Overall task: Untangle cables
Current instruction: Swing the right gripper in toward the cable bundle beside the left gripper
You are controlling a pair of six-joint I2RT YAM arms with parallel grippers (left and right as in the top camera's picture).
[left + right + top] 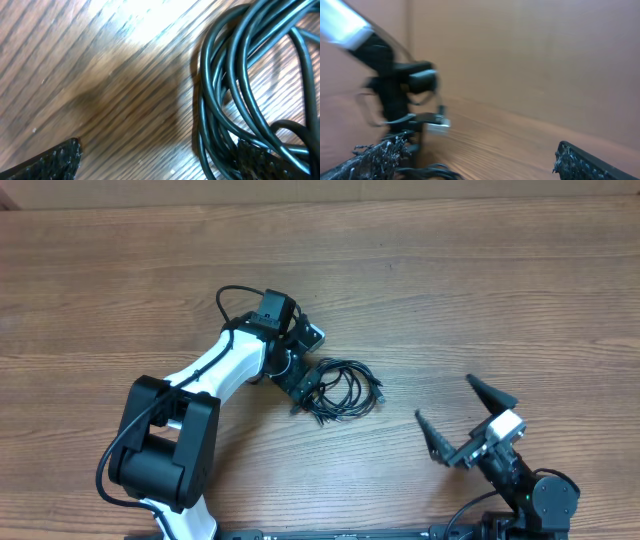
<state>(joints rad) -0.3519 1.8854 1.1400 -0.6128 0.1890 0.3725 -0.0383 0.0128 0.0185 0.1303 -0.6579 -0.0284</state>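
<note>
Plainly: both grippers wide, cables in one coil

Nearest the robot's base, the right gripper (443, 397) hangs well apart from the cables (345, 390), on their right, with its jaws spread and nothing between them. The cables lie as one loose black coil on the wooden table (450, 280). At the coil's left edge, the left gripper (303, 372) is spread too. One of its fingers (255, 157) is among the strands, the other over bare wood. Beyond the coil lies bare tabletop.
</note>
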